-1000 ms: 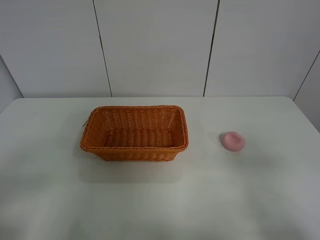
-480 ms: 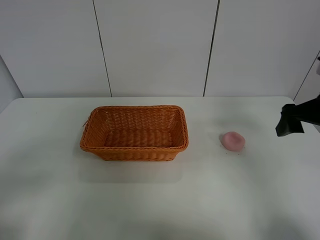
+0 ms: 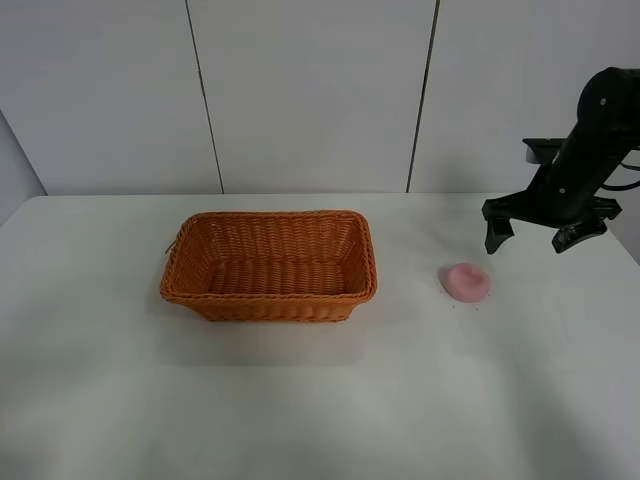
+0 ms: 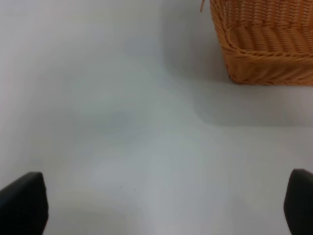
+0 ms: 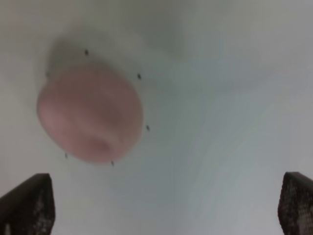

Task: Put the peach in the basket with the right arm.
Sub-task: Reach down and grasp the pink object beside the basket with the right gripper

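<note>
The white table [image 3: 320, 400] runs back to a panelled wall, its rounded rear corners showing at left and right. The basket [image 3: 270, 297] stands upright left of centre in the rear half, with bare surface on all four sides and the widest open stretch in front. The peach [image 3: 466, 282] lies on the table to the right of the basket, well apart from it, with a bare strip between them and further room toward the right edge. The right arm [image 3: 592, 125] reaches in over the right rear corner. The right gripper [image 3: 526, 246] hangs above the table just behind and to the right of the peach, jaws spread wide, holding nothing and not touching the fruit. In the right wrist view the peach [image 5: 90, 112] sits nearer one finger than the other, ringed by six small dark specks [image 5: 139, 76]. The left gripper [image 4: 160, 205] is likewise spread wide over bare table, with a corner of the basket [image 4: 269, 73] ahead of it. Compared with one second ago, when no arm was in the high view, and half a second ago, when only a black tip showed at the right edge, the right arm has advanced inward toward the peach; basket and peach are unmoved. Count: one basket, one peach, one arm in the high view, two grippers across the wrist views.
</note>
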